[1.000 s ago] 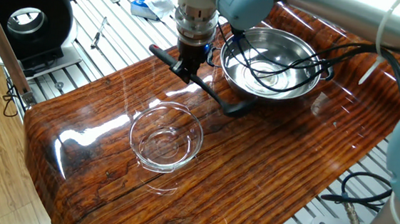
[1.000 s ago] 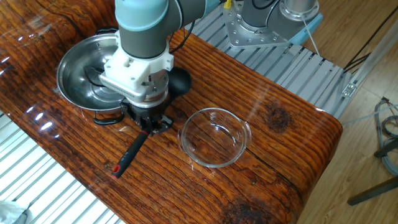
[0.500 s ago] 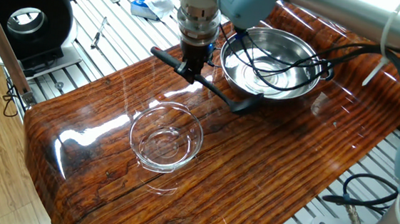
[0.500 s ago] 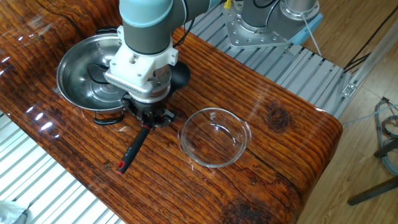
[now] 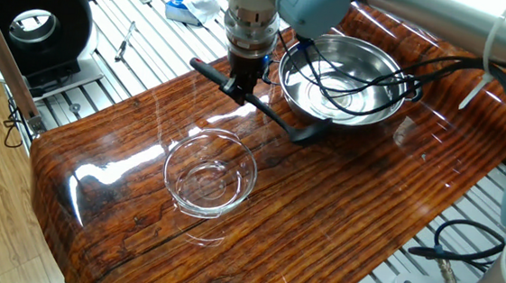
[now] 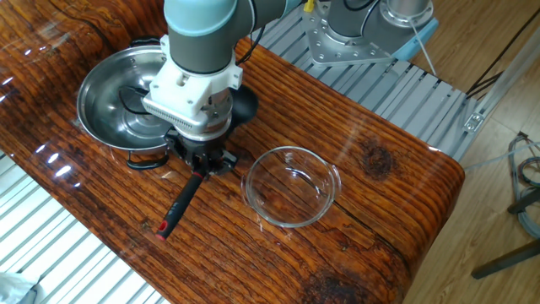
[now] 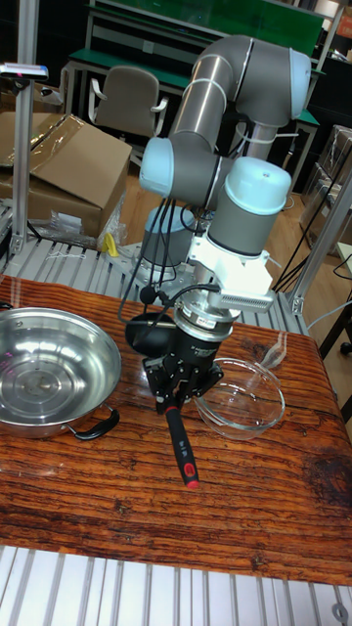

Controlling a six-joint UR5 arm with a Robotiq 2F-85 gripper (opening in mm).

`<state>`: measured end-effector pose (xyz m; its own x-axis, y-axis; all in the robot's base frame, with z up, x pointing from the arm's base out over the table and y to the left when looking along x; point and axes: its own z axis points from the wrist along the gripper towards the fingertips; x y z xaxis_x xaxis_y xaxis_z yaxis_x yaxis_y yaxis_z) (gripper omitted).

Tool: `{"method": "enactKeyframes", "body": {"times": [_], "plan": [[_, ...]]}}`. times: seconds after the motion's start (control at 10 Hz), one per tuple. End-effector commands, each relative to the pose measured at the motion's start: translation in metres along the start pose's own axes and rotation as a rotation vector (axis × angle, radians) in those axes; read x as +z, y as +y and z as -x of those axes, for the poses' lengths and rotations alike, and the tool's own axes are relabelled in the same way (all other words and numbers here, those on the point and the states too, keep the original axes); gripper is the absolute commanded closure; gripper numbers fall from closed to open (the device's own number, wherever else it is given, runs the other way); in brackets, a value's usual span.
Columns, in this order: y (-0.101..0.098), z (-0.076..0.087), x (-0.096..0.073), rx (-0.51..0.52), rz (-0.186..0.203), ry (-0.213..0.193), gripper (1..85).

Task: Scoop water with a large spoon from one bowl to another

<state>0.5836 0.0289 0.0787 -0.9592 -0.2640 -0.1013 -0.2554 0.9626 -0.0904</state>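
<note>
the counter (image 5: 337, 220) is a glossy slab of dark reddish wood with strong grain, throwing bright glints, and it sits on a base of ribbed aluminium rails (image 6: 51, 245). directly on it stand two vessels, well apart: a wide shiny steel bowl (image 5: 344, 81) with small black side handles toward one end, and a small clear glass bowl (image 5: 210, 172) with a thick rim nearer the middle. a dark knot (image 6: 375, 159) marks the wood beyond the glass bowl.
</note>
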Motion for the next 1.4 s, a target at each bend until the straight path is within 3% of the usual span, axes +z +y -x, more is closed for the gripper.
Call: {"method": "enactKeyframes", "body": {"times": [0.0, 0.3, 0.4, 0.5, 0.7, 0.9, 1.2, 1.3], "plan": [[0.012, 0.008, 0.000, 0.009, 0.049, -0.027, 84.7], [0.008, 0.029, -0.001, 0.000, 0.035, -0.106, 84.7], [0.009, 0.029, -0.001, 0.001, 0.040, -0.108, 84.7], [0.008, 0.022, -0.012, -0.002, 0.028, -0.080, 84.7], [0.006, 0.013, -0.067, -0.020, 0.046, -0.024, 84.7], [-0.005, 0.014, -0.092, -0.121, 0.016, -0.019, 84.7], [-0.028, 0.031, -0.092, -0.357, -0.041, -0.068, 84.7], [-0.026, 0.036, -0.093, -0.420, -0.031, -0.092, 84.7]]}}
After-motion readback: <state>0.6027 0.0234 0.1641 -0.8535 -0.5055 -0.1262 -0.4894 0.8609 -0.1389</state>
